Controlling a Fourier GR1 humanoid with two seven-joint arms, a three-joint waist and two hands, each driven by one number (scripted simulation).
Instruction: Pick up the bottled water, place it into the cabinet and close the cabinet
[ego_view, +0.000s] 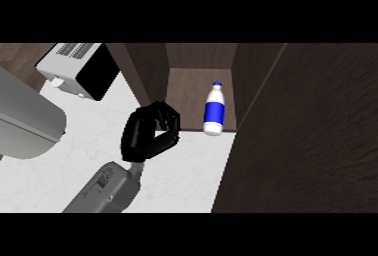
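Bottled water (214, 110) is lying in the cabinet (199, 75), just right of the robot hand (150, 132). Robot hand's fingers are curling, holding nothing. Door's open; closing it could bump the bottle & roll it out.

Illumination is even and moderate. The white counter (188, 165) is rendered brightest; the cabinet (310, 140) panels are rendered dark. Soft shading is seen inside the cabinet recess. No glare is observed.
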